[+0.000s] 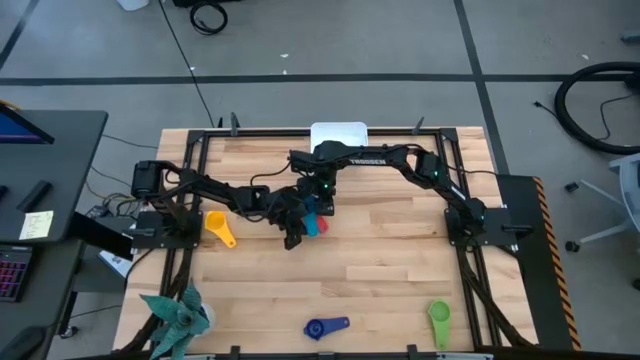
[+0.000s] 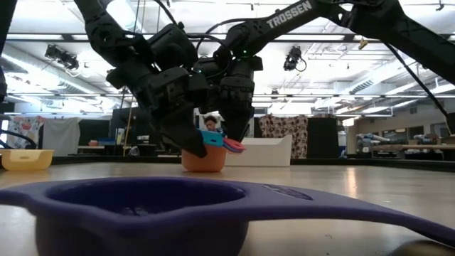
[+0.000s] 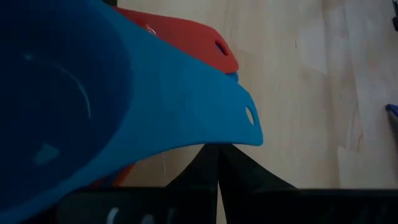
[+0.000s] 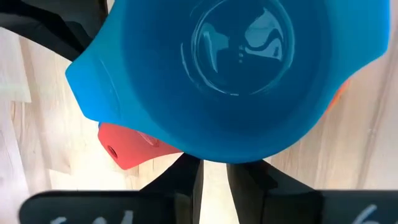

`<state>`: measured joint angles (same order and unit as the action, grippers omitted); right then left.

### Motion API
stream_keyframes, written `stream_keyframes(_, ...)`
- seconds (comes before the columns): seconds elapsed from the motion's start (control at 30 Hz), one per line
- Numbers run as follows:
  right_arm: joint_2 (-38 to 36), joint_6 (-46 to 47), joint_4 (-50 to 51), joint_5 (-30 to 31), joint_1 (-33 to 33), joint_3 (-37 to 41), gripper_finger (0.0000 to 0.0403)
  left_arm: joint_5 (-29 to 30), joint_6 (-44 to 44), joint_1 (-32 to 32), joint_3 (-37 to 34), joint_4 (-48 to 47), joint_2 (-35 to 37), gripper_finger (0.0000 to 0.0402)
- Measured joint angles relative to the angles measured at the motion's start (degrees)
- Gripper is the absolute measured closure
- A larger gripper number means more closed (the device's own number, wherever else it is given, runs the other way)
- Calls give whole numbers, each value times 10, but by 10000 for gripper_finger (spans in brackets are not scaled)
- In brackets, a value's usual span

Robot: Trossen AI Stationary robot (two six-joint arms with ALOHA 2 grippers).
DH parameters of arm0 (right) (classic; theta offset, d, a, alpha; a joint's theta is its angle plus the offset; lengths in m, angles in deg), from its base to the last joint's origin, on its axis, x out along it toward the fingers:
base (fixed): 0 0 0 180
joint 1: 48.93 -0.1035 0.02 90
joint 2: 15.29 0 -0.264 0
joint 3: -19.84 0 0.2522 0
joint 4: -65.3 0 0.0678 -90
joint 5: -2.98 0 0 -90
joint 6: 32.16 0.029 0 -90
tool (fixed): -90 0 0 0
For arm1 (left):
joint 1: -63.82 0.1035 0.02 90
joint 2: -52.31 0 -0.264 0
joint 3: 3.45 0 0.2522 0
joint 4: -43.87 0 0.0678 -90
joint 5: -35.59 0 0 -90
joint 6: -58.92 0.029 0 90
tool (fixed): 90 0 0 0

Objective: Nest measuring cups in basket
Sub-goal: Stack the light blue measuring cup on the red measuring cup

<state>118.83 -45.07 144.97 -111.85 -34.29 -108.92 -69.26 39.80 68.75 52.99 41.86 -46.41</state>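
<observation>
Two tools [image 1: 296, 232] [image 1: 322, 200] flank blue cup [image 1: 311, 219].

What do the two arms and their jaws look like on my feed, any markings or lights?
Both arms are dark, jointed and black-cabled. The right arm carries white TROSSEN lettering and a small green light near its wrist. The left arm shows no marking. Each ends in two dark, tapered jaws.

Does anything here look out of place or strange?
Yes. The cup stack stands on bare table mid-table, not in the basket at the far edge. The yellow cup, dark blue cup and green cup lie scattered apart.
</observation>
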Motion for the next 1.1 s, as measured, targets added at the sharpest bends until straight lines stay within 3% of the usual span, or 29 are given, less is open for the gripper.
stream_keyframes(0.43, 0, 29, -10, -30, -1, 1, 328, -1, -17, 1, -1, 22, 0, 395)
stream_keyframes(0.57, 0, 26, 5, -60, -1, 1, 329, -26, -19, 1, -2, 40, 0, 395)
stream_keyframes(0.8, 0, -13, 34, -47, -2, 0, 335, -75, -13, 1, -1, 48, 0, 395)
stream_keyframes(0.93, -1, -14, 45, -27, -1, -2, 337, -86, -1, 1, 3, 17, 1, 395)
stream_keyframes(1.1, -1, -12, 41, -19, 0, -2, 337, -53, 8, 1, 5, -60, 2, 395)
